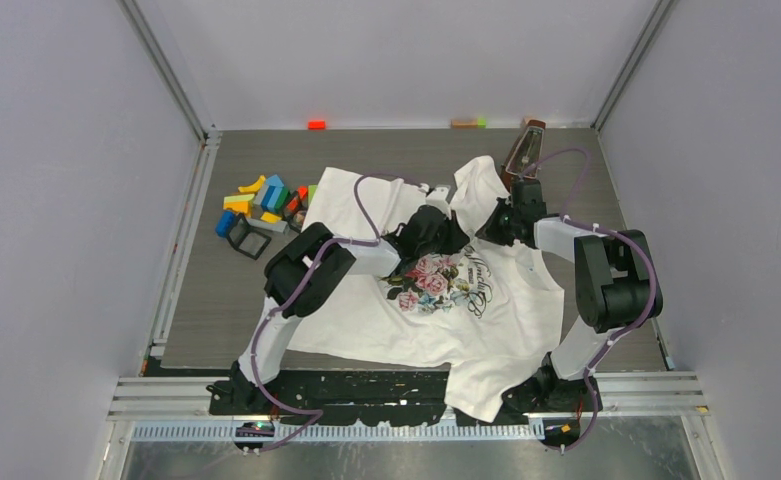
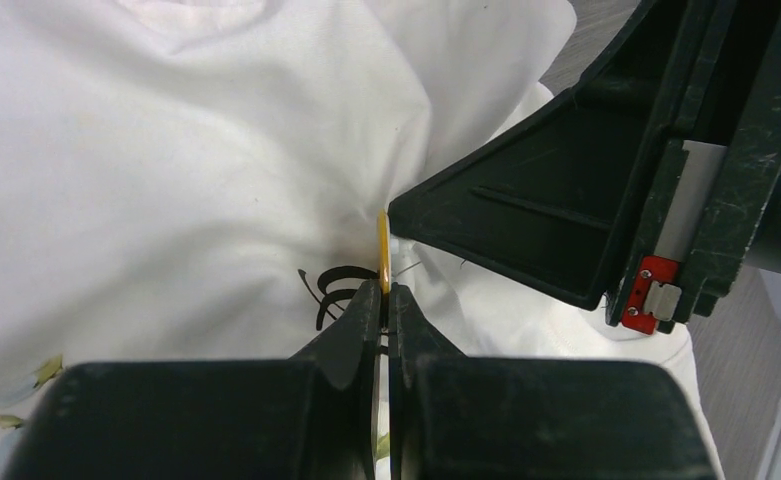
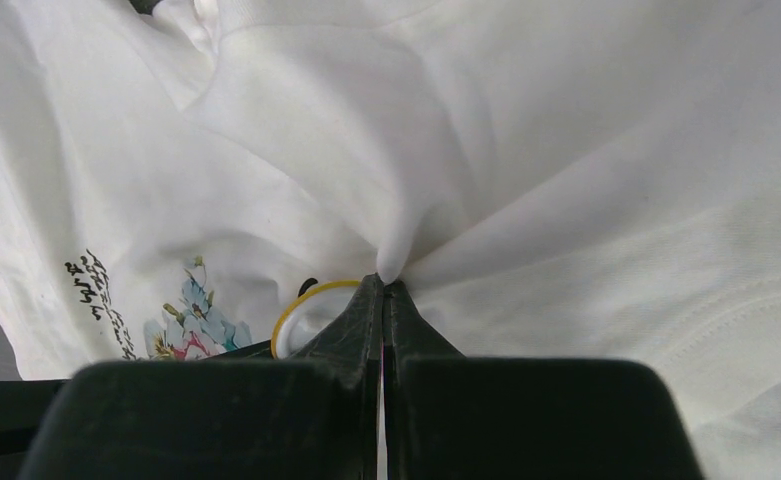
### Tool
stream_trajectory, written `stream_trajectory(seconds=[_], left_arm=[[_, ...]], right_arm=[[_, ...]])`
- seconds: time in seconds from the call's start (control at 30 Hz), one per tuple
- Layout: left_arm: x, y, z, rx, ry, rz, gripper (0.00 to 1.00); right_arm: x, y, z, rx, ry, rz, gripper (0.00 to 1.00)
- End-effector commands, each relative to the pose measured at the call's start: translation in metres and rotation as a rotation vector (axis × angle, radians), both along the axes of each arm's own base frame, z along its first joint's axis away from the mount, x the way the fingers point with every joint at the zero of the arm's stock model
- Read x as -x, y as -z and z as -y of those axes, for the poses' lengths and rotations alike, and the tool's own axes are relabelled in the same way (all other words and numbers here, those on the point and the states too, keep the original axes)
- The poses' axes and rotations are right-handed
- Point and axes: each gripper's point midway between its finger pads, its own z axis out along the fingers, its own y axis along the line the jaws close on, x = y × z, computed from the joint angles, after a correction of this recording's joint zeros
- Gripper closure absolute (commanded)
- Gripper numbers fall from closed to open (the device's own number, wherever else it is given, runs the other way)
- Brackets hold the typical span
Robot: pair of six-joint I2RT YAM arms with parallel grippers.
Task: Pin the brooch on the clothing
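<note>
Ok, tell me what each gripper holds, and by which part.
Left gripper: the brooch, pinched by its yellow rim. Right gripper: the clothing, by a raised fold.

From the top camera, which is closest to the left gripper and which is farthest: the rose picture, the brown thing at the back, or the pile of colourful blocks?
From the left gripper:
1. Rose picture, right next to it, on the T-shirt.
2. Brown thing, farther back on the right.
3. Colourful blocks, far off on the left.

Clothing (image 3: 586, 140): soft matt white cloth, creased. Brooch (image 3: 316, 290): glossy yellow rim. Table (image 1: 206, 300): matt grey wood-grain.
</note>
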Motion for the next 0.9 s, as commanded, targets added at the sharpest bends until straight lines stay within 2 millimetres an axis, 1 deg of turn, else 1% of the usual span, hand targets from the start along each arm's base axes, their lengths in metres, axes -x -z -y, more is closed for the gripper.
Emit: stream_trajectory(seconds=[0.0, 0.2, 0.3, 0.4, 0.5, 0.53, 0.57, 0.63, 0.73, 0.87], left_arm=[[-0.004, -0.057, 0.010, 0.175, 0.021, 0.064, 1.00], [-0.005, -0.069, 0.007, 0.204, 0.015, 0.079, 1.00], [-0.005, -0.070, 0.006, 0.210, 0.014, 0.080, 1.00], [-0.008, -0.059, 0.001, 0.169, -0.002, 0.071, 1.00], [-0.012, -0.046, -0.004, 0.095, -0.019, 0.074, 1.00], [-0.014, -0.042, -0.007, 0.071, -0.032, 0.079, 1.00], [-0.016, -0.040, -0.009, 0.055, -0.036, 0.084, 1.00], [-0.016, -0.035, -0.009, 0.030, -0.031, 0.085, 1.00], [-0.014, -0.031, -0.004, 0.004, -0.010, 0.085, 1.00], [-0.009, -0.030, 0.004, -0.028, 0.014, 0.102, 1.00]], right_arm=[[-0.010, -0.009, -0.001, 0.008, -0.015, 0.040, 1.00], [-0.007, -0.006, -0.001, 0.012, -0.018, 0.031, 1.00], [-0.006, -0.009, -0.001, 0.010, -0.017, 0.037, 1.00], [-0.007, -0.020, -0.003, -0.005, -0.015, 0.059, 1.00], [-0.008, -0.040, -0.005, -0.028, -0.011, 0.102, 1.00], [-0.008, -0.044, -0.005, -0.031, -0.012, 0.110, 1.00], [-0.009, -0.052, -0.006, -0.036, -0.010, 0.128, 0.99], [-0.009, -0.060, -0.006, -0.042, -0.010, 0.143, 0.99], [-0.008, -0.065, -0.008, -0.053, -0.016, 0.148, 1.00], [-0.009, -0.064, -0.009, -0.057, -0.022, 0.143, 1.00]])
